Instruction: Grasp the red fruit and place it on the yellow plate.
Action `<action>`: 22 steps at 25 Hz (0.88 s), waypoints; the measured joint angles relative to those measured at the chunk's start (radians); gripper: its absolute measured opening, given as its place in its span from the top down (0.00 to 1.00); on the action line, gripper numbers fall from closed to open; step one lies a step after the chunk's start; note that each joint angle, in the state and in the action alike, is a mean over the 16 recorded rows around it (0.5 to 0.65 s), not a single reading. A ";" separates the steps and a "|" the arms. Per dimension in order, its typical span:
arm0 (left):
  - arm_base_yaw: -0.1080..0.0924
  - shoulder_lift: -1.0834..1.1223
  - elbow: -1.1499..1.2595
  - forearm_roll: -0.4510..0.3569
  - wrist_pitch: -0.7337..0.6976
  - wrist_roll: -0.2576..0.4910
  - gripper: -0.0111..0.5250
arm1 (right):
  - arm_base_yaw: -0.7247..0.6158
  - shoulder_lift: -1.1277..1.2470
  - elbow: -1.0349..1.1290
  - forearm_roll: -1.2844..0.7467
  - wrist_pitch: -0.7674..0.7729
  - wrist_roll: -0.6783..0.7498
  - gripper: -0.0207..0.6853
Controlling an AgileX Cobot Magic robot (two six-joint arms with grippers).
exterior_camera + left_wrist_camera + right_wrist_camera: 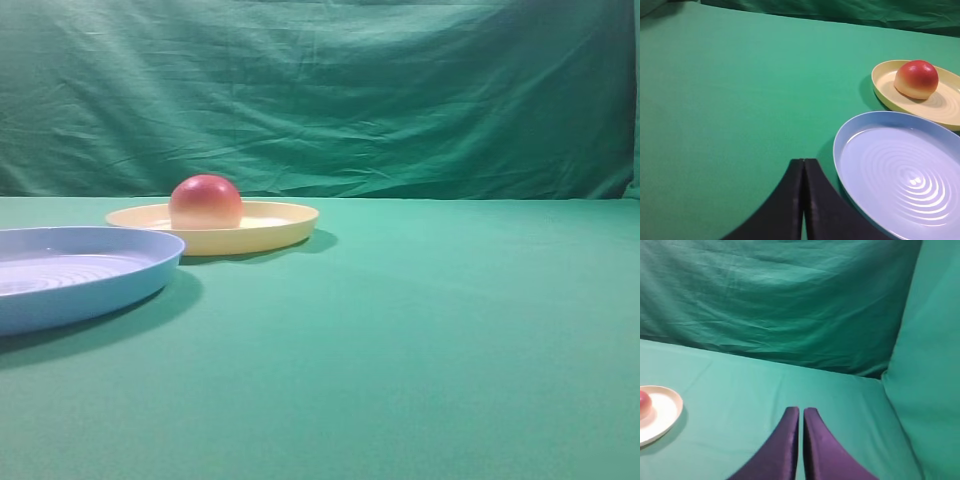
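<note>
The red fruit rests flat side down inside the yellow plate at the left of the exterior view. From the left wrist the fruit lies on the plate at the upper right, far from my left gripper, which is shut and empty near the blue plate's rim. My right gripper is shut with nothing in it, over bare green cloth; the yellow plate and an edge of the fruit show at its far left. Neither gripper appears in the exterior view.
A light-blue ridged plate sits at the front left, just in front of the yellow plate; in the left wrist view that blue plate lies right of my fingers. A green cloth backdrop closes off the back and right side.
</note>
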 joint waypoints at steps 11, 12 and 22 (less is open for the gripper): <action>0.000 0.000 0.000 0.000 0.000 0.000 0.98 | -0.044 -0.133 0.305 0.001 -0.133 0.001 0.97; 0.000 0.000 0.000 0.000 0.000 0.000 0.98 | -0.045 -0.136 0.318 0.001 -0.131 0.001 0.97; 0.000 0.000 0.000 0.000 0.000 0.000 0.98 | -0.047 -0.138 0.355 0.001 -0.043 0.006 0.97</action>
